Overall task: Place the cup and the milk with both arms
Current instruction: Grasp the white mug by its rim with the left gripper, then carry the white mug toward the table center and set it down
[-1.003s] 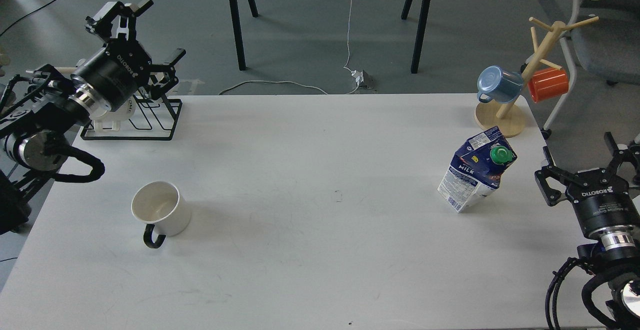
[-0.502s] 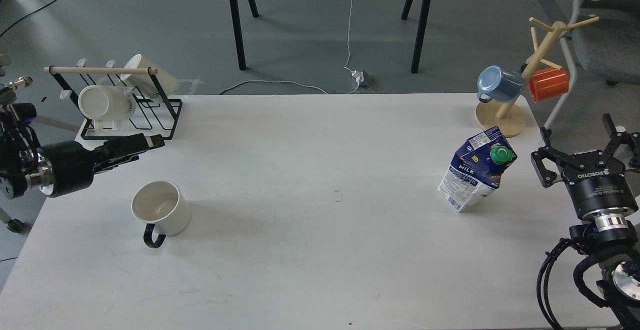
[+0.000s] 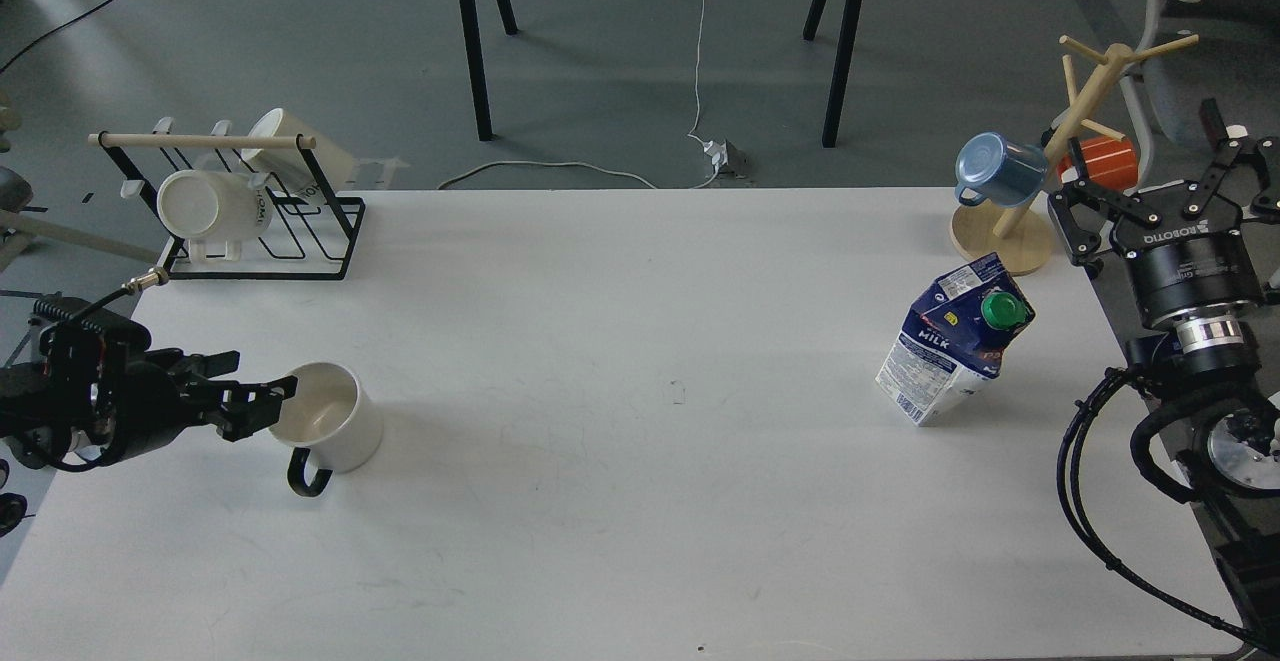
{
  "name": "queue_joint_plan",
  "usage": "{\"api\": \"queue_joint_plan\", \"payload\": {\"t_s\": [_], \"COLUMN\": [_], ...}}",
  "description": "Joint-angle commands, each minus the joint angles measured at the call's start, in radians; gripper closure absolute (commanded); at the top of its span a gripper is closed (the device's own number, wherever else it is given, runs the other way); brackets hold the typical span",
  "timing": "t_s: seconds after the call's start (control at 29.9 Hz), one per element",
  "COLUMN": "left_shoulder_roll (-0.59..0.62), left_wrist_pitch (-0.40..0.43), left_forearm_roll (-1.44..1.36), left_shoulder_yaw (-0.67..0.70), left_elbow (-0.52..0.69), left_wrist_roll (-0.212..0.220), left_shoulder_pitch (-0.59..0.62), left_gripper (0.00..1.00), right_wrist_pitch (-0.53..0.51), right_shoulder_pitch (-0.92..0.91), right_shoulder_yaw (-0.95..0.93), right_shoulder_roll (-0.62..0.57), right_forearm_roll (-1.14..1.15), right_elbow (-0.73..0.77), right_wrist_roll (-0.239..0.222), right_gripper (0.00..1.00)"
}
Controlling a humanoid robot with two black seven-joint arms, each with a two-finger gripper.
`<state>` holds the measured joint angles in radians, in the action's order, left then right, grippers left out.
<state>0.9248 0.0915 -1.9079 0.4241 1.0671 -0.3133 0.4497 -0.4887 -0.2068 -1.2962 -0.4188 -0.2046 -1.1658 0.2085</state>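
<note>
The left pincer (image 3: 262, 403) has dropped low and swung in from the rack side, and now slants down toward the white tabletop (image 3: 620, 501), its dark fingertips at the near-left rim of the cup (image 3: 323, 428). Half a second earlier it hovered higher and well clear of the rim; a second ago it was raised over the rack. Seen from the side, its fingers are partly open, and nothing shows the cup gripped. The cup stands upright at the left of the tabletop, its black loop handle turned toward the near edge, exactly where it stood before.

Across the tabletop, the milk (image 3: 950, 339) stands untouched toward the right, its green cap on the upper right. The right pincer (image 3: 1160, 186) has climbed away from the near-right corner and now sits farther back beside the wooden mug tree (image 3: 1010, 231), fingers spread wide and empty, past the carton rather than on it.

At the far left, the wire rack (image 3: 250, 231) with its white mugs is now unobstructed.

The shift suggests the left arm is about to take the cup, while the right arm is yet to line up on the milk; neither item has been lifted.
</note>
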Motion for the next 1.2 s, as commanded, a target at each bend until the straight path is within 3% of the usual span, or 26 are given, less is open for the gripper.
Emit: {"api": "queue_joint_plan", "payload": {"t_s": [0.0,0.1,0.13,0.2,0.37,0.47,0.6,0.7,0.77,0.84,0.94,1.0,1.04,1.17], "left_shoulder_roll": [-0.043,-0.044,-0.044,-0.044,-0.044,-0.034,-0.038,-0.047,-0.093,-0.174,-0.315,-0.404,-0.452,-0.593], "left_wrist_pitch": [-0.003,0.025,0.033,0.037,0.04,0.042,0.066,0.158,0.226,0.278,0.338,0.393,0.397,0.397], "left_forearm_roll": [-0.007,-0.006,-0.008,-0.008,-0.008,-0.008,-0.003,-0.002,-0.002,-0.008,-0.039,-0.085,-0.112,-0.259], "left_shoulder_yaw": [-0.001,-0.001,-0.001,-0.001,0.001,0.002,0.008,0.015,0.01,0.004,0.002,0.002,0.002,-0.001], "left_elbow": [-0.033,-0.035,-0.035,-0.033,-0.012,0.049,0.093,0.137,0.168,0.172,0.171,0.171,0.171,0.156], "left_wrist_roll": [-0.001,-0.001,-0.001,-0.009,-0.076,-0.105,-0.109,-0.104,-0.09,-0.046,0.106,0.17,0.189,0.195], "left_shoulder_pitch": [0.0,0.0,0.0,0.0,0.009,0.015,0.067,0.139,0.205,0.256,0.29,0.296,0.3,0.304], "left_gripper": [0.45,0.83,0.87,0.92,1.0,1.0,1.0,1.0,1.0,1.0,1.0,1.0,1.0,1.0], "right_wrist_pitch": [0.0,0.0,0.0,0.0,0.0,0.0,0.0,0.0,0.0,0.0,0.0,0.0,0.0,0.0], "right_shoulder_pitch": [0.0,0.0,0.0,0.0,0.0,0.0,0.0,0.0,-0.003,-0.022,-0.118,-0.19,-0.227,-0.327], "right_shoulder_yaw": [-0.005,-0.005,-0.006,-0.008,-0.009,-0.008,-0.011,-0.018,-0.021,-0.021,0.001,0.026,0.044,0.098], "right_shoulder_roll": [-0.001,-0.018,-0.02,-0.021,-0.021,-0.021,-0.023,-0.031,-0.032,-0.034,-0.034,-0.031,-0.029,-0.015], "right_forearm_roll": [-0.001,-0.001,-0.002,-0.001,-0.001,-0.001,-0.001,-0.001,-0.001,-0.001,0.001,0.001,0.001,0.001], "right_elbow": [0.0,0.0,0.0,0.0,0.003,0.003,0.009,0.009,0.011,0.015,0.06,0.098,0.119,0.181], "right_wrist_roll": [0.0,0.0,0.0,0.0,0.0,0.002,0.002,0.002,0.002,0.0,-0.001,-0.001,-0.001,0.0], "right_gripper": [0.01,0.01,0.01,0.01,0.01,0.01,0.01,0.01,0.01,0.01,0.01,0.01,0.01,0.01]}}
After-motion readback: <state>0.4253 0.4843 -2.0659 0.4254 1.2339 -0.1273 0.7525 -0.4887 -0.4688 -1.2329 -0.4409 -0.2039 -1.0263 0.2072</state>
